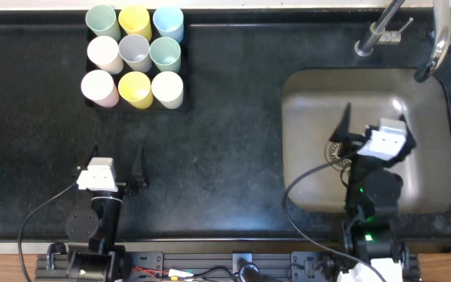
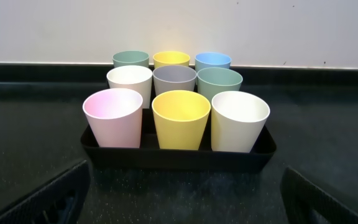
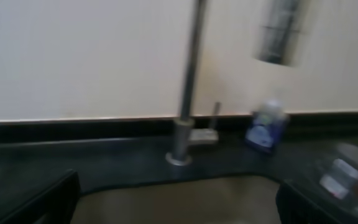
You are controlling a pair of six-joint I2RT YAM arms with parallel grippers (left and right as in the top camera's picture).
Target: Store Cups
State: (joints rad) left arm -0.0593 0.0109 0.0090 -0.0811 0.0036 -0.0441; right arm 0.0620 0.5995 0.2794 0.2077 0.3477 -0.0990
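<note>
Toward eleven o'clock on the dark worktop sits a black tray, and nine cups stand upright in it, three rows of three, with small gaps between some neighbours. From the left wrist view the near row reads pink cup, yellow, cream; behind it come white, grey and green; at the back, green, yellow and blue. Every place in the tray looks taken, and no loose cup lies on the worktop or in the sink at three o'clock. I judge the storing finished, or as good as: nothing visible is left to fetch.

At about half past eight the left claw faces the tray, well apart from it, fingers spread and empty. At three o'clock the right claw hangs over the sink, fingers likewise apart, holding nothing.

Of writing, the cups are plain. A bottle beside the faucet carries a blue label, too blurred to read.
</note>
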